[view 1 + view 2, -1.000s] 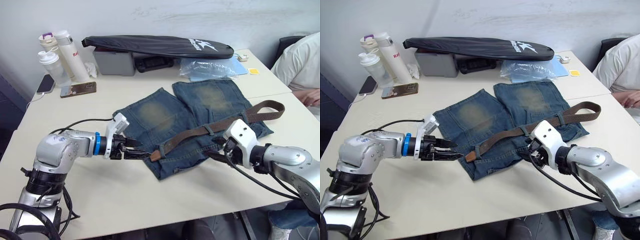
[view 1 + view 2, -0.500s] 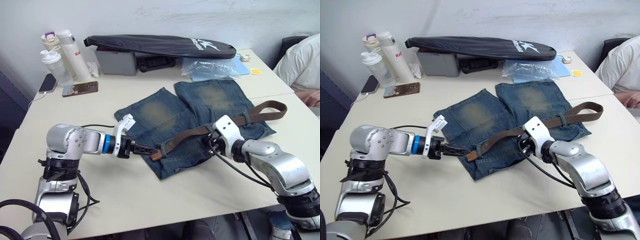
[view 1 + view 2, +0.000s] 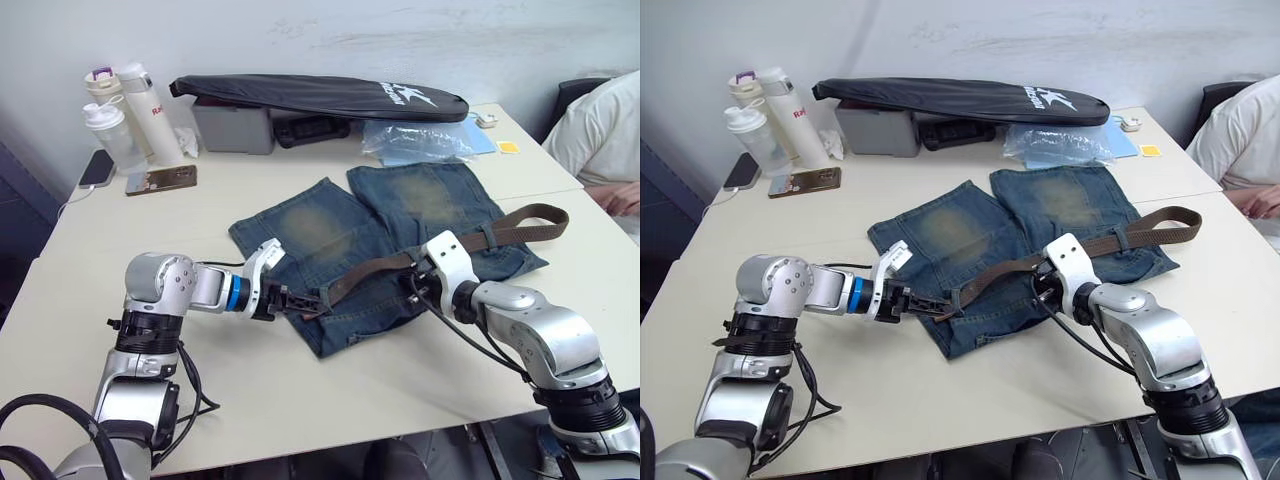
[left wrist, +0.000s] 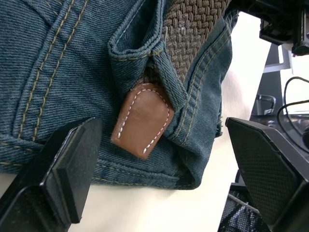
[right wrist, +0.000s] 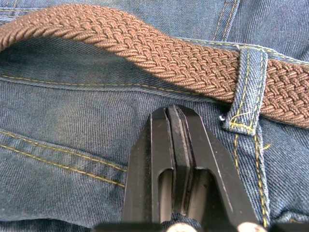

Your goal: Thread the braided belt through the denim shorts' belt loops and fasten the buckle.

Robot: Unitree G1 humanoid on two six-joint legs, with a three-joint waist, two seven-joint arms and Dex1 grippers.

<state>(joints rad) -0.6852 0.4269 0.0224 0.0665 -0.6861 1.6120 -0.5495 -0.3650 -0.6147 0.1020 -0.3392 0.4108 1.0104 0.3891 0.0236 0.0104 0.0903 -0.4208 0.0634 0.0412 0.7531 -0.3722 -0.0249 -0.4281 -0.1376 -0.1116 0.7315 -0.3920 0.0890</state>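
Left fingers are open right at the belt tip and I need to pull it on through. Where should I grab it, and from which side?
Grip the reddish-brown leather tip of the braided belt, probably straight on from the waistband end, where the left gripper already faces it. The flat tab pokes out past a belt loop and lies on the denim shorts, so pinch its flat faces.

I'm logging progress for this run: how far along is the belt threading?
Done: the braided belt already runs under a belt loop by the right gripper, which is shut on nothing, and its reddish-brown tip pokes out from a loop at the end of the denim shorts. In hand: the left gripper is open around that tip. Left: the far end lies loose; nothing is fastened.
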